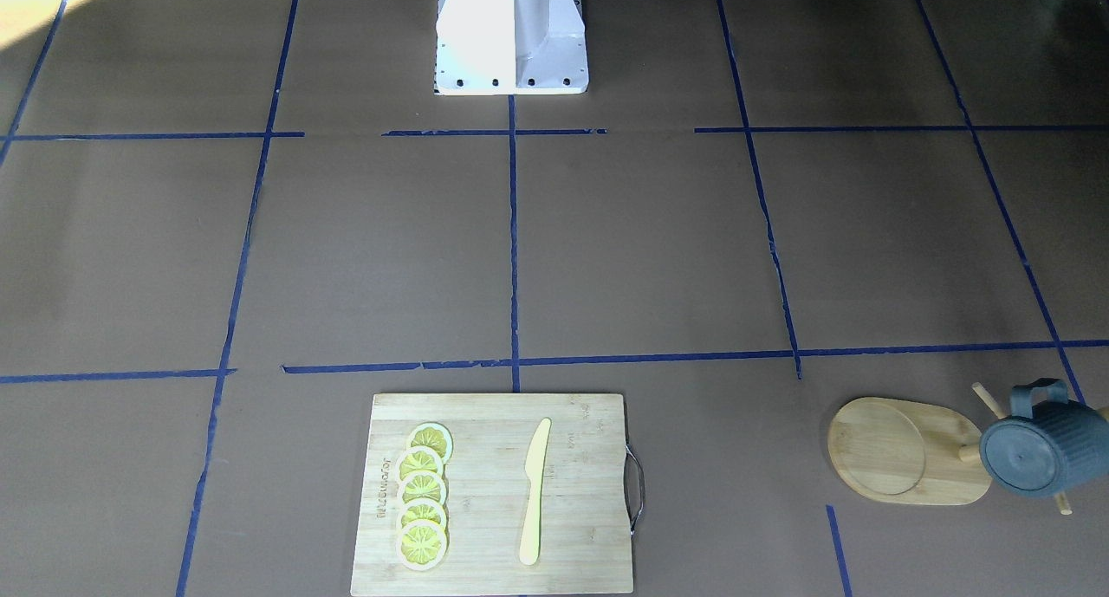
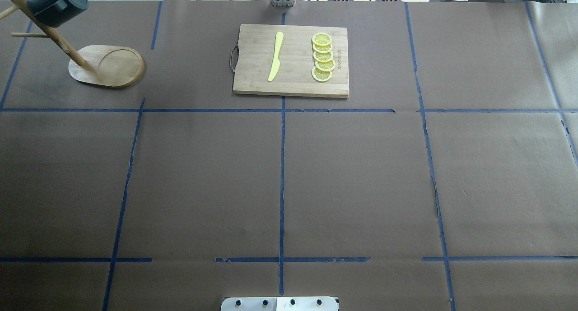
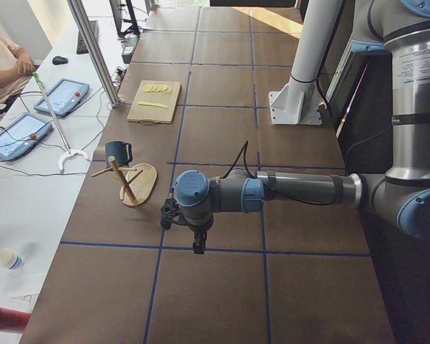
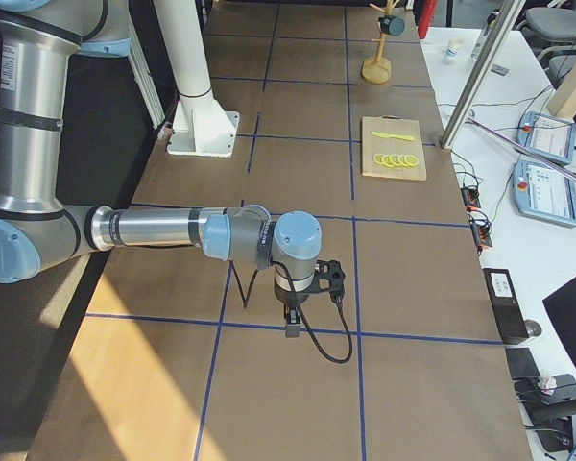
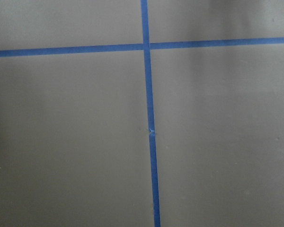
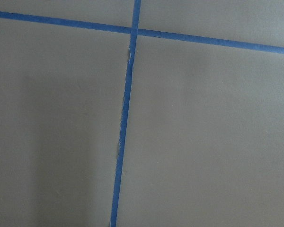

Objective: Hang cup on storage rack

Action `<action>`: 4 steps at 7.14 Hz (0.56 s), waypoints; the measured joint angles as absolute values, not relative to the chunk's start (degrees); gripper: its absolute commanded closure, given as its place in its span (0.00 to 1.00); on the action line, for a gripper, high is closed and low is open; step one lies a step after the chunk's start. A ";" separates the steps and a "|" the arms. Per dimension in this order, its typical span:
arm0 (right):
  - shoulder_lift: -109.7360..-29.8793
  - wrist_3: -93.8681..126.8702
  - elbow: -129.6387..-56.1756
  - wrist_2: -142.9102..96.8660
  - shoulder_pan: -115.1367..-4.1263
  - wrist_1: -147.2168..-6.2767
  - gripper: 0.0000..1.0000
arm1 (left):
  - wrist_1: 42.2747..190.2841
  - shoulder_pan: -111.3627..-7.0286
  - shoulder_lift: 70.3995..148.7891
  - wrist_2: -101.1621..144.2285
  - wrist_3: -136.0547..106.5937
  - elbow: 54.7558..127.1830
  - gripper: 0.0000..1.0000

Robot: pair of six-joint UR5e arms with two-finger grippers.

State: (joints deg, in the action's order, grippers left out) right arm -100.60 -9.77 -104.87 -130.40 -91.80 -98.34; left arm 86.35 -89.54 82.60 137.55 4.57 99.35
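Note:
The dark blue-grey ribbed cup [image 1: 1035, 450] hangs by its loop handle on an upper peg of the light wooden storage rack [image 1: 901, 450], bottom facing outward. It stands at the table's far left corner in the overhead view, cup [image 2: 56, 4] above the oval base [image 2: 108, 67]. No gripper is near it. My left gripper [image 3: 170, 215] shows only in the exterior left view, low over the table and short of the rack [image 3: 140, 183]; I cannot tell if it is open or shut. My right gripper [image 4: 331, 279] shows only in the exterior right view; I cannot tell its state either.
A bamboo cutting board [image 2: 253, 76] with several lemon slices [image 2: 323, 58] and a yellow knife [image 2: 276, 56] lies at the far middle. The white robot base [image 1: 511, 38] stands at the near edge. A person [image 3: 3, 61] sits beyond the table's far edge.

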 measured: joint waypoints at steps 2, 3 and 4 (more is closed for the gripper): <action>-100.63 -9.76 -104.83 -130.39 -91.77 -98.29 0.00 | 86.39 -89.50 82.65 133.92 4.59 99.89 0.00; -100.63 -9.76 -104.80 -130.39 -91.73 -98.25 0.00 | 86.38 -89.46 82.66 133.21 4.58 99.93 0.00; -100.63 -9.76 -104.75 -130.37 -91.62 -98.21 0.00 | 86.32 -89.42 82.65 132.96 4.57 99.89 0.00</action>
